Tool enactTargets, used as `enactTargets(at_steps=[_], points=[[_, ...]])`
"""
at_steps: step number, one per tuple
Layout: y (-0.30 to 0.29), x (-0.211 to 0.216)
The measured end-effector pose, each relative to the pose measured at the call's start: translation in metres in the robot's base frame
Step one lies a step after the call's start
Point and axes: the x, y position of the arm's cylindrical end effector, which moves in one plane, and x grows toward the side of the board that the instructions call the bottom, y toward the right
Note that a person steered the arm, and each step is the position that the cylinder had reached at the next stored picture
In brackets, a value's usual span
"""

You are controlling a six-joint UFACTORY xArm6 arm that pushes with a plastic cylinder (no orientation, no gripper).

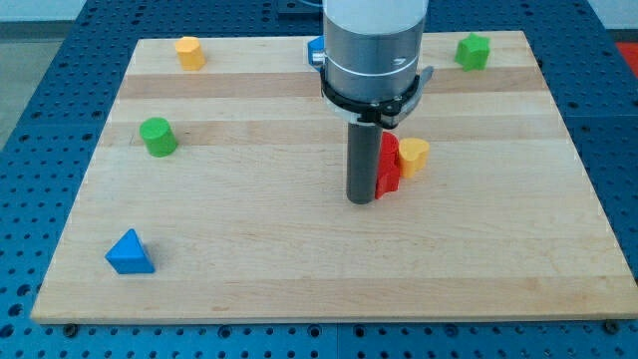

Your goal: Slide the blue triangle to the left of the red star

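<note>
The arm hangs upright over the bench (299,269), my tip (360,200) touching the red star's (389,165) left side; this end effector has no jaws. The blue triangle (130,252) sits far away, bottom left.

Arm (371,45): a wide, smooth silver-grey cylinder with a black clamp ring at its base and small side lugs. Below hangs a straight dark grey rod ending in my tip (360,201).
</note>
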Motion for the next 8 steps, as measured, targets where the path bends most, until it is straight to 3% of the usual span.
enactTargets(at_steps=[1, 2, 5, 8], points=[[-0.005, 0.007], [-0.029, 0.042], [-0.151, 0.122], [-0.258, 0.113]])
